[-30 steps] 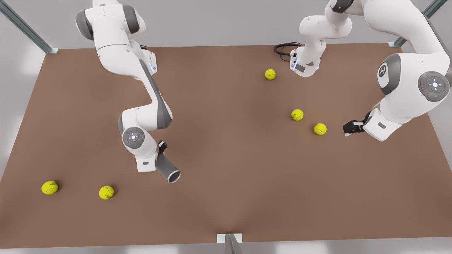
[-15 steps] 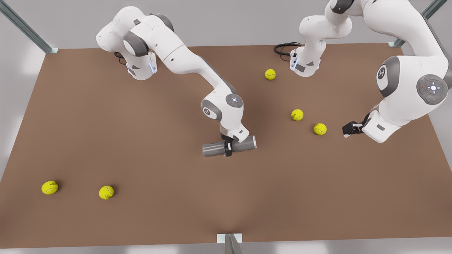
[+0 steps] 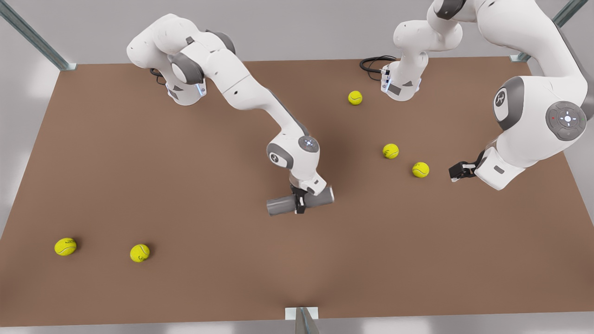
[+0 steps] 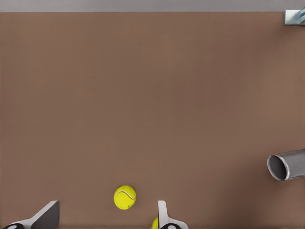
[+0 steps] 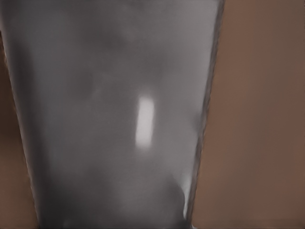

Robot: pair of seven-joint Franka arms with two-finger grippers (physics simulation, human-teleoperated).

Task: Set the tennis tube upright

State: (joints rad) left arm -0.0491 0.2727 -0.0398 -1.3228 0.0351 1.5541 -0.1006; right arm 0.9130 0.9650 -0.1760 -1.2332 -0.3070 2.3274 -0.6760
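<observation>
- The tube (image 3: 299,202) lies level, pinched at mid-length over the middle of the desk (image 3: 93,162); the right wrist view is pressed against its grey wall (image 5: 119,119).
- The right gripper (image 3: 299,202) has its jaws clamped across the tube. A smooth round body could twist or slide in that pinch once it tilts.
- Lowered before it is fully vertical, its rim would catch the desk and topple it.
- I cannot tell whether it touches the desk or hangs just above.
- The left gripper (image 3: 457,170) waits at the front view's right, jaws spread wide, fingers (image 4: 164,217) framing a ball (image 4: 125,197).
- Two balls (image 3: 390,150) sit near; a toppled tube could roll into them.
</observation>
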